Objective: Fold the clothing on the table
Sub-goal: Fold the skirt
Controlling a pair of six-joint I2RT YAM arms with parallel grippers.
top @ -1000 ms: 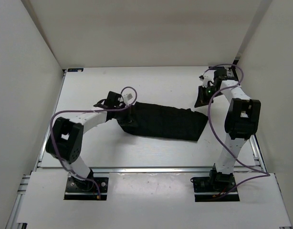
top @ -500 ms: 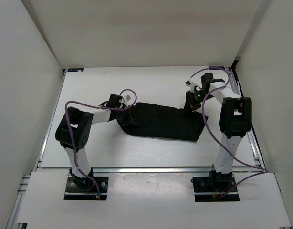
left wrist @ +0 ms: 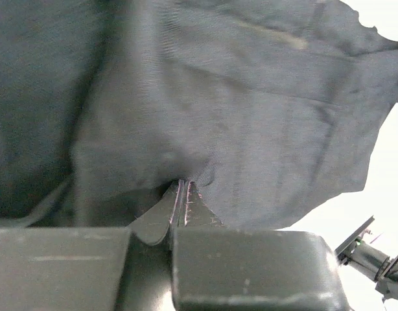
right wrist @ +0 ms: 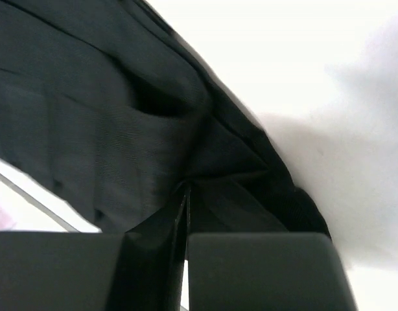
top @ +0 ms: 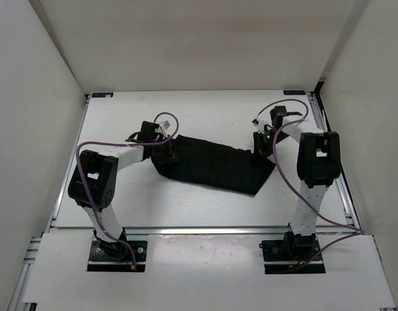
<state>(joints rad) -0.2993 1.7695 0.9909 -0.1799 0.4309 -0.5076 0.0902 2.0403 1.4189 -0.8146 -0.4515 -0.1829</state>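
The black clothing (top: 215,165) lies as a long creased band across the middle of the white table (top: 205,113), slanting from back left to front right. My left gripper (top: 166,150) sits at its left end. In the left wrist view the jaws (left wrist: 183,186) are shut, pinching a pucker of the dark fabric (left wrist: 251,97). My right gripper (top: 262,146) is at the band's back right corner. In the right wrist view it (right wrist: 187,189) is shut on a fold of the cloth (right wrist: 89,116), with white table beyond the edge.
White walls (top: 43,97) close in the table on the left, back and right. An aluminium rail (top: 205,229) runs along the near edge in front of both arm bases. Purple cables (top: 284,181) loop off each arm.
The right arm swung in from the back right corner and its gripper now sits on the garment's right corner. The left gripper moved back and left, and the cloth shifted with it.
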